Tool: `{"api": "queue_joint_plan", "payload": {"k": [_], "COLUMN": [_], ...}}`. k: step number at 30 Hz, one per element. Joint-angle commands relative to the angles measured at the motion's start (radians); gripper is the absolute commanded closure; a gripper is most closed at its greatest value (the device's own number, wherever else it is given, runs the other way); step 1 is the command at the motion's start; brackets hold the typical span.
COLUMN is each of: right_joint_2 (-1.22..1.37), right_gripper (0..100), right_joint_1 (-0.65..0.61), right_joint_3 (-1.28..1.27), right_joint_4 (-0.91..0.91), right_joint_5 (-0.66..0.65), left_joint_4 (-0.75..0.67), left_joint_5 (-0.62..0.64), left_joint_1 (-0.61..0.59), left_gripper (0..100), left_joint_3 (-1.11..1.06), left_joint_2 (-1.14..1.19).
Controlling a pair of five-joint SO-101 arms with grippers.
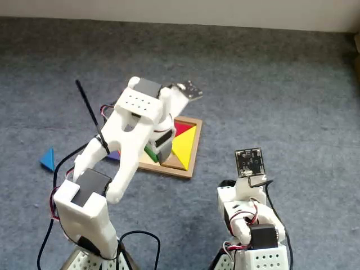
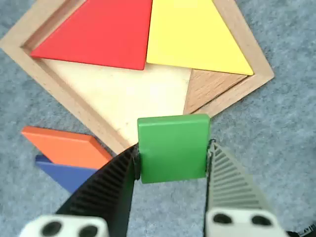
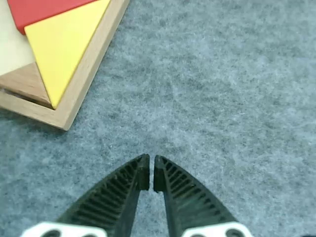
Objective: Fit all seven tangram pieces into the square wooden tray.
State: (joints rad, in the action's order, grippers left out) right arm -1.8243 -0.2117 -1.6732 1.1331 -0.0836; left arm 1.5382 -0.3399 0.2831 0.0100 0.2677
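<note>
**Green square [image 2: 173,148] poised at the wooden tray [image 2: 59,89]**

The thick, smooth-painted block is clamped by its flat sides in the left gripper [image 2: 172,155], just over the tray's rim. I'd carry it inward over the pale bare floor, edges squared to the red triangle [image 2: 103,34] and yellow triangle [image 2: 192,34], then lower it level. The right gripper [image 3: 148,173] hangs pinched shut and empty over the fuzzy grey table [image 3: 222,98].

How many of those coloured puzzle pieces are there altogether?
7. In the tray lie red, yellow and brown; the left claw holds green; orange and dark blue sit just outside the tray; light blue lies apart on the carpet. None seems hidden.
</note>
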Motion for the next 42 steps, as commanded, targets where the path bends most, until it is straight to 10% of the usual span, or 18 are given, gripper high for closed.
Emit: {"api": "queue_joint_plan", "payload": {"k": [1,21,42], "right_joint_2": [-0.012,-0.012,-0.012], "right_gripper": [96.9,96.9,96.9], "right_joint_1": [0.013,0.013,0.013], "right_joint_3": [-0.108,-0.108,-0.108], "right_joint_4": [-0.012,-0.012,-0.012], "right_joint_5": [0.006,0.006,0.006], "left_joint_4": [-0.089,-0.232,-0.235], "left_joint_5": [-0.011,-0.009,-0.014], "left_joint_1": [-0.002,-0.047,-0.162], "left_gripper": [97,78,88], "left_joint_3": [-0.068,-0.102,-0.108], "left_joint_2": [-0.053,-0.051,-0.05]}}
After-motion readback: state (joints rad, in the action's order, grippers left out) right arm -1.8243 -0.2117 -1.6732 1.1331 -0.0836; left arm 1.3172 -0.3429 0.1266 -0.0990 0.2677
